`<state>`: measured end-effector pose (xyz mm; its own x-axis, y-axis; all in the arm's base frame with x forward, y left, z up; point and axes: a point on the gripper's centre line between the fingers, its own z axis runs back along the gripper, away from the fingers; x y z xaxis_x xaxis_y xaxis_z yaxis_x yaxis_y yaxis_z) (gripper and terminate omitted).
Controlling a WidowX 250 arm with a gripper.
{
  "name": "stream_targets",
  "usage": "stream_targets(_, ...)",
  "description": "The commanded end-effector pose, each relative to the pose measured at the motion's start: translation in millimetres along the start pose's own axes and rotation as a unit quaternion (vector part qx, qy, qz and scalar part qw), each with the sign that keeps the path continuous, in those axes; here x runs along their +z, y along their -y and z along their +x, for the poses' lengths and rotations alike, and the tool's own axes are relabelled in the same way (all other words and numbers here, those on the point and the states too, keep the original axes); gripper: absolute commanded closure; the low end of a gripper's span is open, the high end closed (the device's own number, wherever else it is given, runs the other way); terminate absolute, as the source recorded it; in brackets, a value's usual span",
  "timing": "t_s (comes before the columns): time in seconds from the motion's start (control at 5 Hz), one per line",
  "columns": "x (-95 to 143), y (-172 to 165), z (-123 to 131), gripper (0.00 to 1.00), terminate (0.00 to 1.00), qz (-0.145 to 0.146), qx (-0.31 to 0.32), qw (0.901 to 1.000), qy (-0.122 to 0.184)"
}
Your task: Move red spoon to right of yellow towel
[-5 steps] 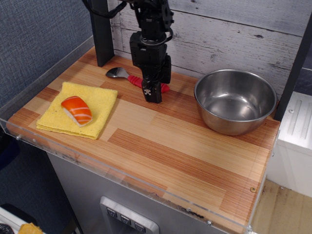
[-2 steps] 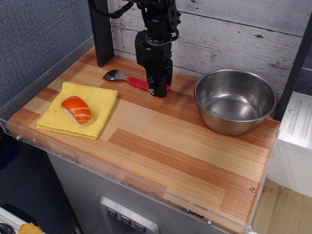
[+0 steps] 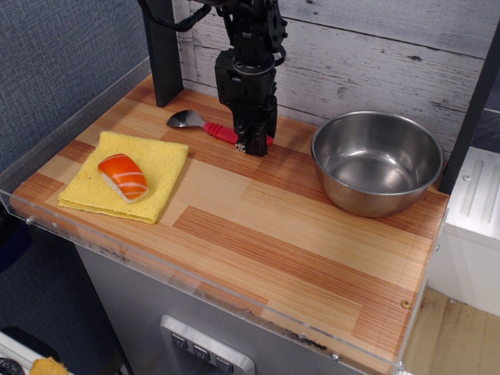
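Note:
The red spoon [image 3: 221, 130] lies on the wooden table at the back, its silver bowl [image 3: 186, 118] pointing left and its red handle running right. My gripper [image 3: 251, 145] stands upright over the right part of the handle, its narrow fingers closed around it and hiding that end. The spoon still rests on the table. The yellow towel [image 3: 156, 168] lies flat at the front left, apart from the spoon and the gripper.
An orange-and-white sushi piece [image 3: 123, 176] sits on the towel. A steel mixing bowl [image 3: 377, 161] stands at the right. A black post [image 3: 162, 51] rises behind the spoon. A clear rim runs along the table's left and front edges.
The gripper moved only slightly, closing on the spoon's handle. The spoon shifted a little on the table.

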<state>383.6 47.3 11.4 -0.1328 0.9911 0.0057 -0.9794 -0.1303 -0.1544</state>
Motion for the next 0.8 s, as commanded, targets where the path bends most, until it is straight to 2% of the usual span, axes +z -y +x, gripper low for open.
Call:
stream_targets(0.0,61.6,2.1,-4.3,1.0,0.0,-0.062,0.002,0.9981,-0.001)
stream_targets(0.4,102.7,-24.0,-4.2,1.0,0.0,-0.097,-0.011,0.9951,-0.015)
stream_targets(0.6,113.2,-44.6,-8.9,1.0,0.0,-0.105,-0.025,0.994,-0.019)
